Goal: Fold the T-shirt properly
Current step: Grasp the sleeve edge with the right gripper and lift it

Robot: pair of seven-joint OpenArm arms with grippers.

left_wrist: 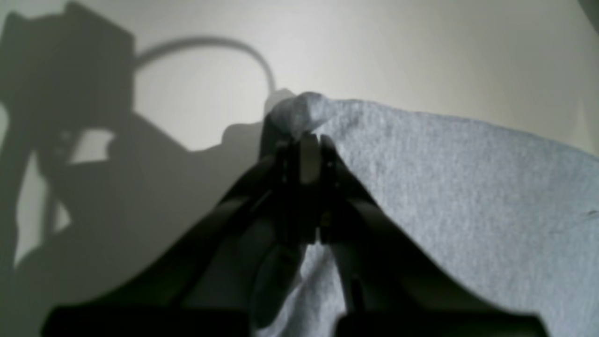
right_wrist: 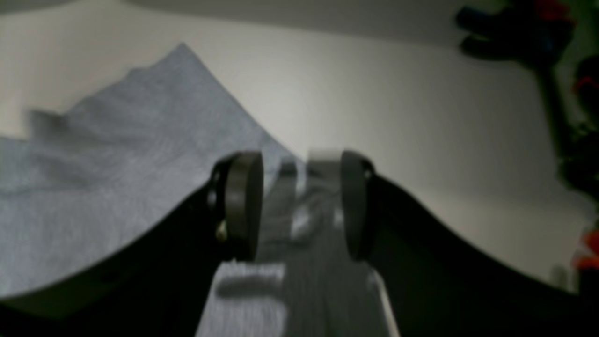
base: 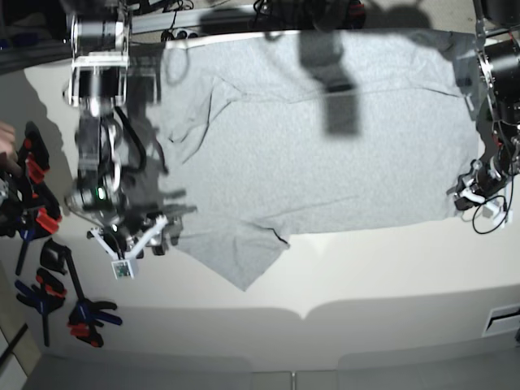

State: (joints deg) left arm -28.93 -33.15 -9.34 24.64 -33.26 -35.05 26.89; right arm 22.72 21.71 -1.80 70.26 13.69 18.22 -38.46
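**Left claw pinching shirt corner, right claw open at sleeve**

Left claw (left_wrist: 309, 154): jaws fully together on a bunched nub of the T-shirt (left_wrist: 468, 196), a bottom corner by the look of it; fabric drapes off to the claw's right. Right claw (right_wrist: 299, 206): jaws about half open, holding nothing, with grey cloth below and between them, probably the sleeve edge, though the wrist view is blurry. In the base view the T-shirt (base: 325, 146) lies spread mostly flat between the two claws, plain side up, sleeve sticking out near the right claw (base: 134, 244). Soft, light knit cotton: limp, wrinkles easily, so take it at corners and hems. Past it, a smooth pale tabletop (base: 366, 268); spring clamps (base: 49, 284) lie beyond the right claw at the edge.
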